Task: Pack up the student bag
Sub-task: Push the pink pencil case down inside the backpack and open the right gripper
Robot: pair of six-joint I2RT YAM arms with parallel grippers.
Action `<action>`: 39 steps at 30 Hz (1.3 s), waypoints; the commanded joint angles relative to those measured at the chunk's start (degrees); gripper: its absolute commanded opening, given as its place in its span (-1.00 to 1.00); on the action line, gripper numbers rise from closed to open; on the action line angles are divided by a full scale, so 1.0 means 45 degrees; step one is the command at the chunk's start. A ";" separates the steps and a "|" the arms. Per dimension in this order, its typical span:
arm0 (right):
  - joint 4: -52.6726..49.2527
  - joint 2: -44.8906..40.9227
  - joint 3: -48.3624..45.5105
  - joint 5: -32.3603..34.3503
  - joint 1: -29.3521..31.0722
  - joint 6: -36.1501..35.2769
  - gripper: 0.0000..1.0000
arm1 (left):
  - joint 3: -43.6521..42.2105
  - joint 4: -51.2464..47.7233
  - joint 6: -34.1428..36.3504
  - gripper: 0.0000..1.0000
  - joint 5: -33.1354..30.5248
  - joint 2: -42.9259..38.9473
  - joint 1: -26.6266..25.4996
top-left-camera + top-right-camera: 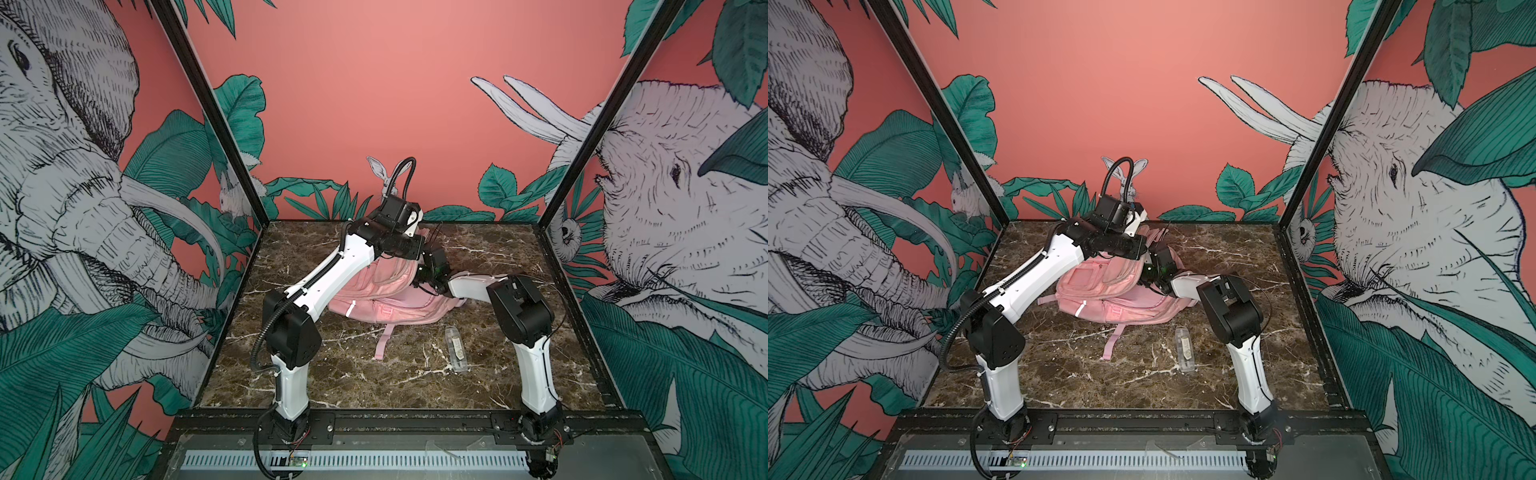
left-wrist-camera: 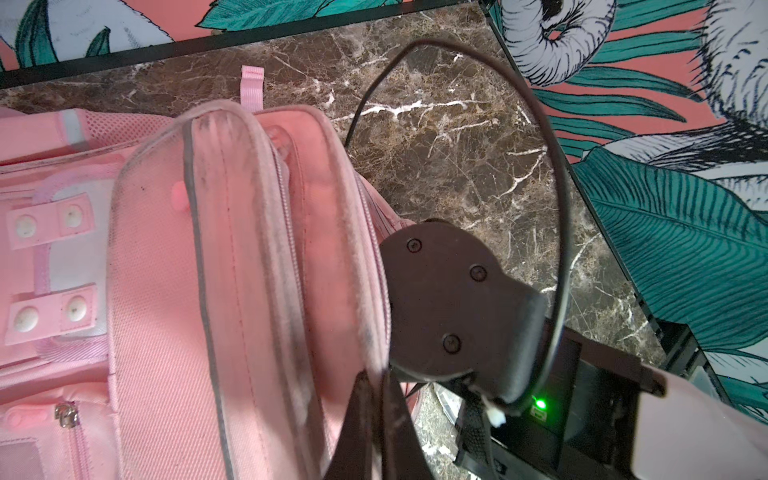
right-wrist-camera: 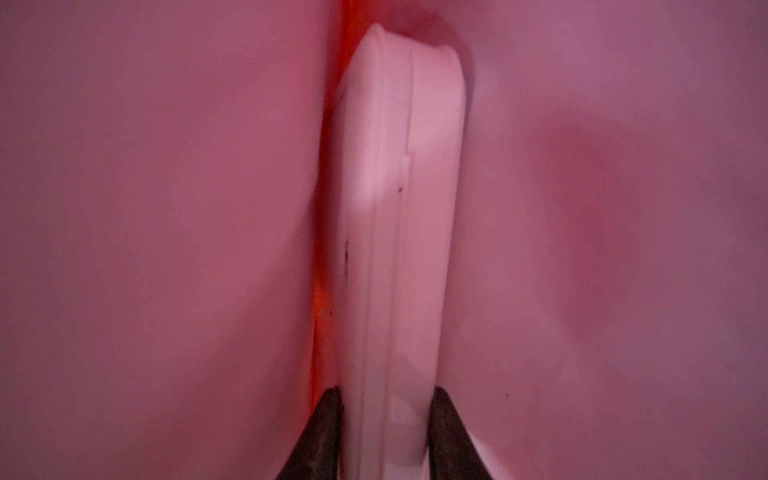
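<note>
Right end effector (image 3: 386, 399): inside the student bag (image 1: 386, 307), jaws closed on a slim pink case (image 3: 399, 208).
Left end effector (image 2: 376, 399): shut, apparently pinching the bag's opening edge.
Bag: lying on the middle of the surface (image 1: 374, 382), toward the back wall.
Handling note: hold the mouth up, slide the case in deep and edge-on, and release only once it is seated.
Clear packet (image 1: 456, 349): unpacked, near the bag.

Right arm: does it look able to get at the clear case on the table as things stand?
Probably not yet: the right gripper is inside the student bag, closed around a pink case. The clear case itself lies uncovered near that arm's base.
</note>
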 commanded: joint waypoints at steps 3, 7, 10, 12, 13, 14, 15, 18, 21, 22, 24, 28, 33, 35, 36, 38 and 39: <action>0.0213 0.0873 0.0929 -0.0278 0.0202 0.0048 -0.74 | -0.0227 0.0936 -0.0120 -1.00 0.0391 -0.0996 -0.0019; 0.1194 0.1207 0.1253 -0.0714 0.0379 0.0742 -0.79 | -0.0217 0.0918 -0.0146 -1.00 0.0427 -0.0940 -0.0021; 0.1509 0.1121 0.1120 -0.0891 0.0447 0.0877 -0.73 | -0.0146 0.0956 -0.0147 -1.00 0.0390 -0.0878 -0.0034; 0.1804 0.0957 0.0833 -0.0972 0.0447 0.0999 -0.66 | -0.0060 0.0939 -0.0147 -1.00 0.0403 -0.0784 -0.0019; 0.1867 0.0847 0.0676 -0.0973 0.0408 0.0984 -0.62 | -0.0015 0.0913 -0.0149 -1.00 0.0393 -0.0750 -0.0026; 0.1836 0.0695 0.0493 -0.0956 0.0384 0.0911 -0.48 | -0.0001 0.0900 -0.0138 -1.00 0.0388 -0.0730 -0.0019; 0.1755 0.0529 0.0304 -0.0963 0.0364 0.0816 -0.34 | 0.0030 0.0899 -0.0144 -1.00 0.0368 -0.0710 -0.0019; 0.1357 0.0039 -0.0210 -0.0920 0.0251 0.0438 -0.06 | -0.0008 0.0975 -0.0132 -1.00 0.0365 -0.0680 -0.0014; 0.0857 -0.0535 -0.0892 -0.0762 0.0079 -0.0045 0.09 | 0.0007 0.1053 -0.0113 -1.00 0.0407 -0.0636 -0.0014; 0.0705 -0.0758 -0.1170 -0.0724 -0.0004 -0.0209 0.11 | 0.0024 0.1049 -0.0124 -1.00 0.0426 -0.0597 -0.0008; 0.0560 -0.1129 -0.1658 -0.0600 -0.0151 -0.0421 0.12 | 0.0107 0.1048 -0.0099 -1.00 0.0463 -0.0497 0.0020; 0.0120 -0.1865 -0.2590 -0.0404 -0.0449 -0.0885 0.14 | 0.0167 0.1053 -0.0108 -1.00 0.0510 -0.0342 0.0030; -0.0891 -0.3017 -0.3626 -0.0035 -0.0793 -0.1816 0.17 | 0.0174 0.1057 -0.0104 -1.00 0.0567 -0.0125 0.0032; -0.1439 -0.3527 -0.3953 0.0226 -0.0898 -0.2188 0.18 | 0.0206 0.1049 -0.0081 -1.00 0.0566 -0.0031 0.0030; -0.1804 -0.3837 -0.4112 0.0397 -0.0959 -0.2436 0.19 | 0.0226 0.1049 -0.0091 -1.00 0.0596 0.0028 0.0036; -0.2525 -0.4354 -0.4288 0.0750 -0.1066 -0.2867 0.21 | 0.0272 0.1044 -0.0108 -1.00 0.0659 0.0146 0.0039; -0.2937 -0.4633 -0.4376 0.0953 -0.1109 -0.3102 0.22 | 0.0319 0.1054 -0.0114 -1.00 0.0679 0.0204 0.0054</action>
